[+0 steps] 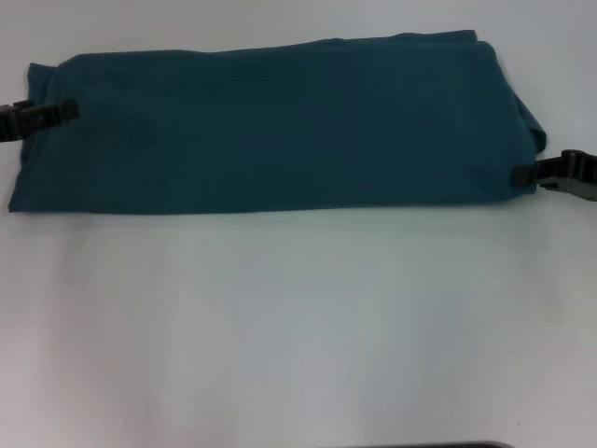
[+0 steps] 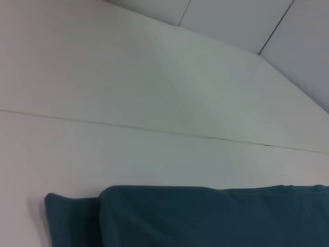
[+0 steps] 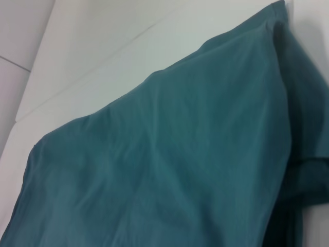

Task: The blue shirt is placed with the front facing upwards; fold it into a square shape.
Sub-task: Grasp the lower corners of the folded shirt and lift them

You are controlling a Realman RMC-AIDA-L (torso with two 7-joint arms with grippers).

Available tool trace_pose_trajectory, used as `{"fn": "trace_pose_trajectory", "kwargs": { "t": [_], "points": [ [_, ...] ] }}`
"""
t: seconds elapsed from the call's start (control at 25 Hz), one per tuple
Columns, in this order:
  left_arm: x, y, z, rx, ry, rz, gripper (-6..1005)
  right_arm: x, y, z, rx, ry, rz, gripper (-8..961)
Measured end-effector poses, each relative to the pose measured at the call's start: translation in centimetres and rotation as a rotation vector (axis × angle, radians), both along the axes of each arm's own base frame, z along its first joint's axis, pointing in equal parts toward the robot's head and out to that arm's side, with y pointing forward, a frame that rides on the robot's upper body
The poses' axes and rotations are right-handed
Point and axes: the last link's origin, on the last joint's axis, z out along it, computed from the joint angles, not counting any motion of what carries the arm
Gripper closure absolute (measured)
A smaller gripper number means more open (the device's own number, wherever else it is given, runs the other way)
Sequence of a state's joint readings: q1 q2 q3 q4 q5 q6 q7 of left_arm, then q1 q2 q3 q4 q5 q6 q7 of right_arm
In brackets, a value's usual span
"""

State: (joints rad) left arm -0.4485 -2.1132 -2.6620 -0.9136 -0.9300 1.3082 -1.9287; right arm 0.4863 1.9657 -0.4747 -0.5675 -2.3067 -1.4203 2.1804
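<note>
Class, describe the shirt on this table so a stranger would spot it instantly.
On the white table, look toward the far half. The blue shirt lies there folded into a long band, plain side up. The left gripper and right gripper sit at its two ends.

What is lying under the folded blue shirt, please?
Under the blue shirt only the white table shows, bare around it. Its lower layers and whatever they cover are hidden. The left gripper and right gripper sit at its ends.

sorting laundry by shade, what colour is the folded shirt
Dark teal-blue, plain: the blue shirt, best in the head view.
</note>
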Motion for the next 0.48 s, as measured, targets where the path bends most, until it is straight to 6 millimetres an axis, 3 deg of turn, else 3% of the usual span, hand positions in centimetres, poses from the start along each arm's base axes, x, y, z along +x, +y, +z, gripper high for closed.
{"fn": "trace_pose_trajectory", "kwargs": {
  "t": [0.48],
  "points": [
    [-2.5, -1.2, -0.3, -0.044, -0.004, 0.114, 203, -0.1, 0.0, -0.1, 0.002, 0.007, 0.0, 936]
  ]
}}
